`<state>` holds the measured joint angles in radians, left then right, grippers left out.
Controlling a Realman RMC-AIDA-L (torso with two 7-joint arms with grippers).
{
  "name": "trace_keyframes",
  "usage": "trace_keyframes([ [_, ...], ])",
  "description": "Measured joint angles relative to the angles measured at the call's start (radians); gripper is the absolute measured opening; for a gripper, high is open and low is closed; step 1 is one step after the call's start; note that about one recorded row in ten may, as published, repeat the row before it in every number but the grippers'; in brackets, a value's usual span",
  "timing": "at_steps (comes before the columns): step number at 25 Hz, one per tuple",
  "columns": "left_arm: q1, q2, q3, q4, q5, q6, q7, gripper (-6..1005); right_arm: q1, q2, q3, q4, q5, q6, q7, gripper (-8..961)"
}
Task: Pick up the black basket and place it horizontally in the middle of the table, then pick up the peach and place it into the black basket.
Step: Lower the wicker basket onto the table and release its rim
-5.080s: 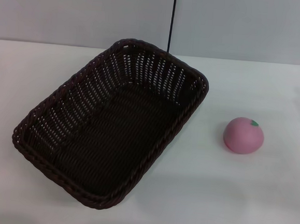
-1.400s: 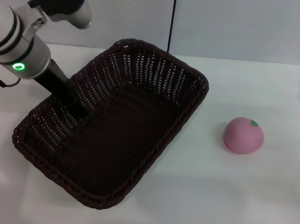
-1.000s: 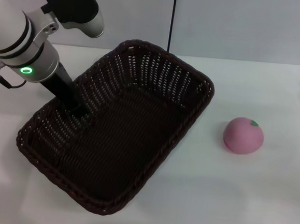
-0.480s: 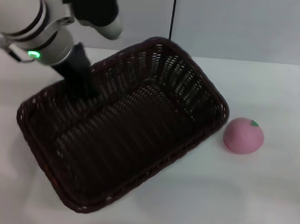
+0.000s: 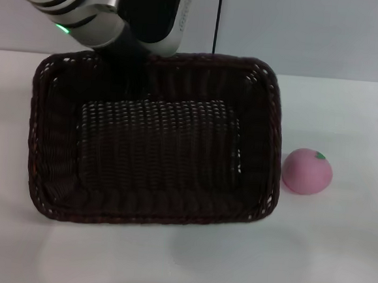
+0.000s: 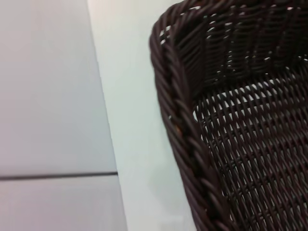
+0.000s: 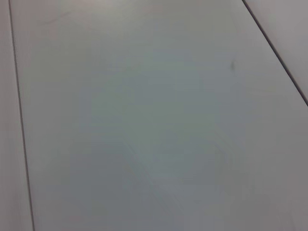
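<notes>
The black basket [image 5: 154, 153] lies lengthwise left to right in the middle of the white table [image 5: 324, 257]. My left gripper [image 5: 128, 53] reaches down from the upper left onto the basket's far rim, left of its middle, and is shut on it; the fingertips merge with the dark weave. The left wrist view shows the basket's braided rim and a corner [image 6: 192, 144] close up. The pink peach [image 5: 307, 170] sits on the table just right of the basket, a small gap from its right wall. My right gripper is out of view.
A grey wall runs behind the table's far edge, with a thin black seam between its panels. The right wrist view shows only bare white surface [image 7: 154, 115]. White tabletop lies open in front of the basket and to the right of the peach.
The left arm has swung the basket from a diagonal lie to a left-to-right lie, its right end now close to the peach. The arm moved down and back. The peach has not moved.
</notes>
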<state>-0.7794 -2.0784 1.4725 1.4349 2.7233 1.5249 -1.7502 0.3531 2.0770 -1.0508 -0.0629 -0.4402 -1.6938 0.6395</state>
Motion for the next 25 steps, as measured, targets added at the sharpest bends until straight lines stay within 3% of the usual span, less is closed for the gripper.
trace_keyframes([
  [8, 0.007, 0.000, 0.050, -0.030, -0.020, -0.010, 0.014, 201, 0.006, -0.001, -0.002, -0.009, -0.007, 0.005, 0.005, 719],
  [17, 0.030, 0.000, 0.087, -0.027, -0.004, -0.055, -0.090, 195, 0.004, -0.002, -0.002, -0.009, -0.008, 0.007, 0.005, 718],
  [25, 0.026, 0.000, 0.153, -0.026, -0.003, -0.044, -0.162, 276, 0.003, -0.002, -0.001, -0.007, -0.008, 0.008, 0.003, 718],
])
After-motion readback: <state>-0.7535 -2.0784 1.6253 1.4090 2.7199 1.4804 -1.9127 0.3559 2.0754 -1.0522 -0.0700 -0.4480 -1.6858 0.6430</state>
